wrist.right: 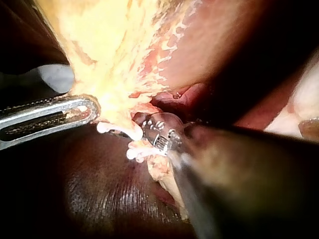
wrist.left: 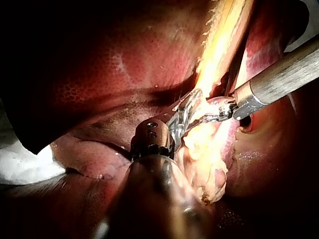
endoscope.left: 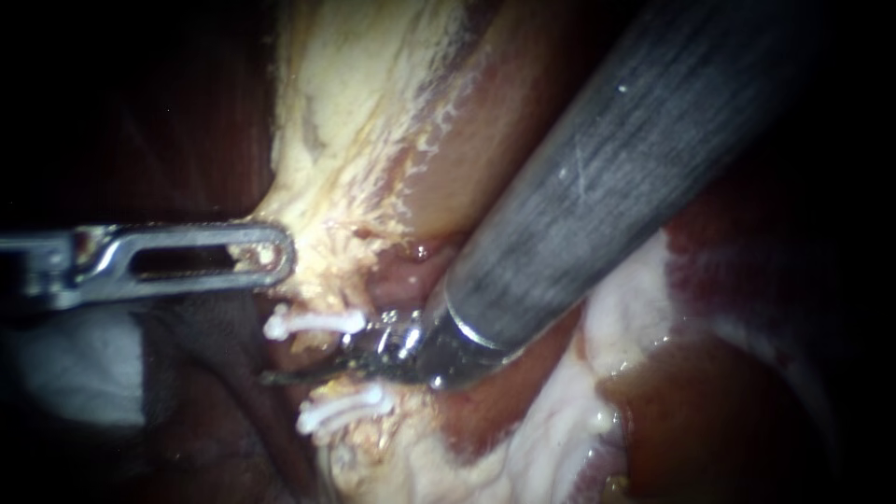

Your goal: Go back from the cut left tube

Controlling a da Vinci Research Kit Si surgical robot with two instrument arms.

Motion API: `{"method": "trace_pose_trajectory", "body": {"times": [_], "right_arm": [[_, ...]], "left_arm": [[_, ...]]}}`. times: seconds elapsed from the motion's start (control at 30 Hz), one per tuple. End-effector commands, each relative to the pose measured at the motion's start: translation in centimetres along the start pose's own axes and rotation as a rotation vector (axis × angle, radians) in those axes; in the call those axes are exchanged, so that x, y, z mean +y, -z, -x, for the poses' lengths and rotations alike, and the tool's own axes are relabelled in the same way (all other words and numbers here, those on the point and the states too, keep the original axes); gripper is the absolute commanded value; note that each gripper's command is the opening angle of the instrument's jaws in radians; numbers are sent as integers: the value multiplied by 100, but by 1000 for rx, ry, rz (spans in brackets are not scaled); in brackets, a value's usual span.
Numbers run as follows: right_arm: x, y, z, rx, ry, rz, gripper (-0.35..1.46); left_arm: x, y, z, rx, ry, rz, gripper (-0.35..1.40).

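Two white clips, an upper clip (endoscope.left: pixel 313 323) and a lower clip (endoscope.left: pixel 343 407), sit on a tube below a band of yellowish tissue (endoscope.left: pixel 355 112). My right instrument (endoscope.left: pixel 280 376) comes in from the upper right on a thick grey shaft (endoscope.left: pixel 607 177). Its thin blades lie together and point left between the two clips, hiding most of the tube there. My left instrument (endoscope.left: pixel 275 254) has slotted jaws shut on the lower edge of the yellowish tissue. In the right wrist view, the right instrument (wrist.right: pixel 149 124) sits beside the clips (wrist.right: pixel 137 149), with the left instrument (wrist.right: pixel 84 112) close by.
Dark red liver (endoscope.left: pixel 747 373) lies at the right and liver (wrist.left: pixel 124 59) also fills the space beyond the left instrument (wrist.left: pixel 192 107). Pale pink tissue (endoscope.left: pixel 560 439) lies under the right shaft. A white cloth (endoscope.left: pixel 75 373) shows at the lower left.
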State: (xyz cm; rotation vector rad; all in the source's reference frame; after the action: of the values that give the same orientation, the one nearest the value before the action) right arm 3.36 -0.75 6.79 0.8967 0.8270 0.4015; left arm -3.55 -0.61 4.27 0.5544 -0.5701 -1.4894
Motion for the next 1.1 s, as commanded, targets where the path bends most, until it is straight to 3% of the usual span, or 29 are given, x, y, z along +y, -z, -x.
{"method": "trace_pose_trajectory", "body": {"times": [0.03, 0.2, 0.4, 0.5, 0.83, 1.1], "right_arm": [[-1, 1, -1, 9, 1, -2, -35], [-6, 2, -5, 63, -26, -22, -35], [-8, 1, -8, 75, -27, -16, 52], [-8, 0, -9, 82, -27, -5, 79], [-17, 3, -7, 79, -6, -10, 91], [-42, 25, 9, 113, 176, -38, 121]], "left_arm": [[0, 0, 0, 0, 0, 0, -35], [0, 0, 0, 0, 0, -1, -35], [0, 0, 0, 0, 0, -1, -35], [1, 0, 0, 0, 0, -1, -35], [1, 0, 0, 1, 0, -1, -35], [4, 1, 1, 2, -2, -2, -35]]}}
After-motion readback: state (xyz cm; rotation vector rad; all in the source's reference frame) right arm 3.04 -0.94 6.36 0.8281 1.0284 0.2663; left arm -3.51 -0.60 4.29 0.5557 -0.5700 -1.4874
